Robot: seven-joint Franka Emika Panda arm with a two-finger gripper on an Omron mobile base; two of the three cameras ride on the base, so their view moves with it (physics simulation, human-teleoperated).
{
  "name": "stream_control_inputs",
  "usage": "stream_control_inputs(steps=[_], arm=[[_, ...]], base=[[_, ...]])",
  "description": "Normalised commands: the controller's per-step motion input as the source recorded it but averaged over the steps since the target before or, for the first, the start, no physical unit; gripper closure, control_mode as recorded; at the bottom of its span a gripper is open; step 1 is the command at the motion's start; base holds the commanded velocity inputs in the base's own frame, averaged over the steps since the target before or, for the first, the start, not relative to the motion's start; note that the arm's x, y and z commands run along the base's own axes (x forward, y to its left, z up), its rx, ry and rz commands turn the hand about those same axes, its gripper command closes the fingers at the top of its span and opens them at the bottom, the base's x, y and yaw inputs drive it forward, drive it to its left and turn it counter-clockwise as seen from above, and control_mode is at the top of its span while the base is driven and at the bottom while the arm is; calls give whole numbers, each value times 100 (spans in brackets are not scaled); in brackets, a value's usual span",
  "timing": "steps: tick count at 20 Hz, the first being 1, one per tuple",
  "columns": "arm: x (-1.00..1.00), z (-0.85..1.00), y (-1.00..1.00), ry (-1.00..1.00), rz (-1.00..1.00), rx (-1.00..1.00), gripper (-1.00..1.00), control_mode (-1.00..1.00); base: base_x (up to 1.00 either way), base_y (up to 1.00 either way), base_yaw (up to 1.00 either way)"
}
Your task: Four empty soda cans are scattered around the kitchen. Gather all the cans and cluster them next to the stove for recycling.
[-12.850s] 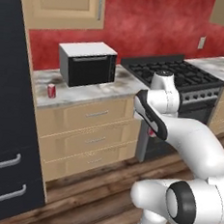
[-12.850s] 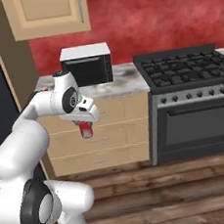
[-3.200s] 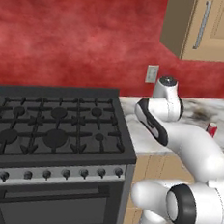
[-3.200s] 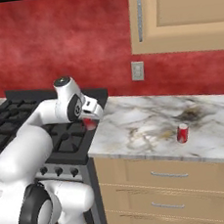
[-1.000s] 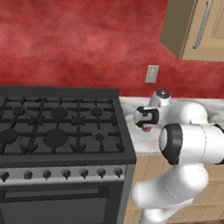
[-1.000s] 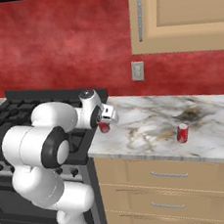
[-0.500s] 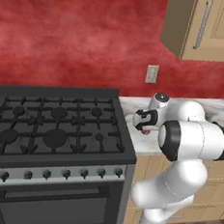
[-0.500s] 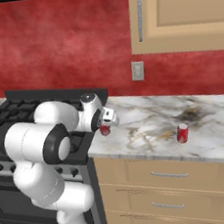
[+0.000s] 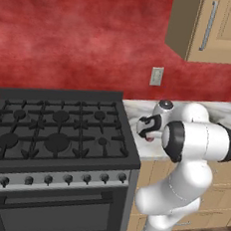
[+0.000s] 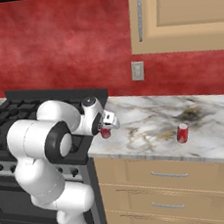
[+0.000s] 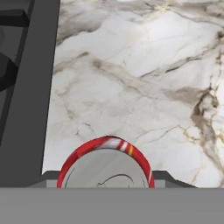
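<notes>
Gripper (image 10: 106, 129) clamped on red can (image 10: 105, 132) beside stove (image 10: 17, 125)
Held upright over marble counter (image 10: 155, 128) (second red can (image 10: 182, 133) stood farther from stove)

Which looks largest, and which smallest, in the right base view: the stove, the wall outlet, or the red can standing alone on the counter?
1. stove, clearly the largest.
2. wall outlet.
3. red can; it looks close to the outlet in size, so this order is unsure.

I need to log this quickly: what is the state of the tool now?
Tool: closed on the small red cylindrical soda can with silver top, beside the stove.
</notes>
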Motion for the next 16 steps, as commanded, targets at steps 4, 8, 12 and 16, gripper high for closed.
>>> stream_control_inputs(steps=[4, 8, 12, 16], arm=[[0, -15, 0, -2, 0, 0, 100, -100], [0, -15, -1, -2, 0, 0, 100, -100], [0, -13, -2, -2, 0, 0, 100, -100], [2, -9, -4, -1, 0, 0, 100, -100]], base=[[0, 0, 0], [0, 0, 0], [0, 0, 0], [0, 0, 0]])
